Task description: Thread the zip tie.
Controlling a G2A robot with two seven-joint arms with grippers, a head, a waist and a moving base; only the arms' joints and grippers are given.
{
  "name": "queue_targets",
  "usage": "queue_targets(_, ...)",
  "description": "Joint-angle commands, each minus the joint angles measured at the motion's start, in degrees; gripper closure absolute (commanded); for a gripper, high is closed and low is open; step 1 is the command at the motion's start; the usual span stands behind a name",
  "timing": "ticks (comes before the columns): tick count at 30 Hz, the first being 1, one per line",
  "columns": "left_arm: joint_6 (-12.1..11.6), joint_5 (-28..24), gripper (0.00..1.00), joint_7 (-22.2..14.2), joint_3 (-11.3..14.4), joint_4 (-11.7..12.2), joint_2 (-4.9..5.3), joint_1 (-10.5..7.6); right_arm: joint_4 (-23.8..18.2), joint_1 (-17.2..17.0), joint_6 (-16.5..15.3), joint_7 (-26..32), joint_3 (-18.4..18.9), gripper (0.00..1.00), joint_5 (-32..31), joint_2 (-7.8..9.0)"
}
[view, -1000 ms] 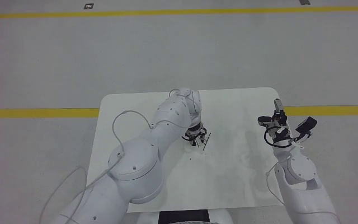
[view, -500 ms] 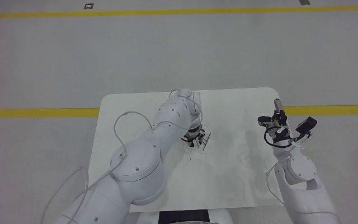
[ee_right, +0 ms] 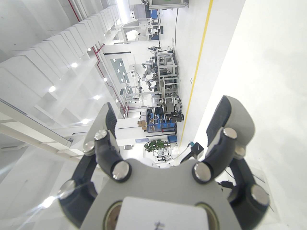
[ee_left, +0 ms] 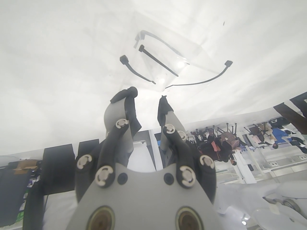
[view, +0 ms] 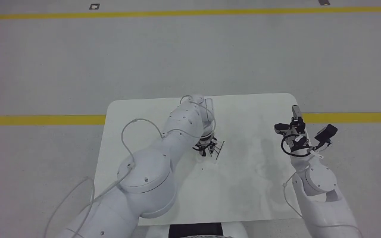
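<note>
Field notes:

- **Surface:** white rounded-corner table (view: pixel 256 190).
- **Task items:** three thin black plastic zip ties (view: pixel 218 149) lie loose near the table's centre, a little right of the middle.
  - In the left wrist view there are two shorter straight zip ties (ee_left: pixel 159 61) side by side.
  - One long curved zip tie (ee_left: pixel 208 79) lies just beside them.
  - All three lie unlooped, with heads and tails apart.
- **Other item:** a clear plastic sheet (ee_left: pixel 172 46) lies flat on the table at the same spot. One short tie overlaps it. I cannot tell whether that tie is on top of the sheet or under it.
- **Left gripper** (view: pixel 204 147) (ee_left: pixel 147 96):
  - It is low over the table, immediately left of the ties.
  - The black-padded fingertips (ee_left: pixel 130 92) are set a narrow gap apart with nothing between them.
  - One tip sits just beside the long tie's pointed tail. Contact cannot be judged.
- **Right gripper** (view: pixel 296 122) (ee_right: pixel 166 104):
  - It is at the table's right edge, well apart from the ties.
  - Its jaws are spread wide and hold nothing.
</note>
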Motion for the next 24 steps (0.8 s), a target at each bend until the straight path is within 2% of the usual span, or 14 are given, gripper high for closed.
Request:
queue_targets(1,0.0,0.19,0.78,0.18,0.0,0.0,0.03,0.06,0.0,0.0,0.0,0.0,0.0,0.0,0.0,0.0)
queue_targets(24,0.0,1.48,0.84,6.83,-0.01,0.0,-0.65,0.44,0.0,0.0,0.0,0.0,0.0,0.0,0.0,0.0)
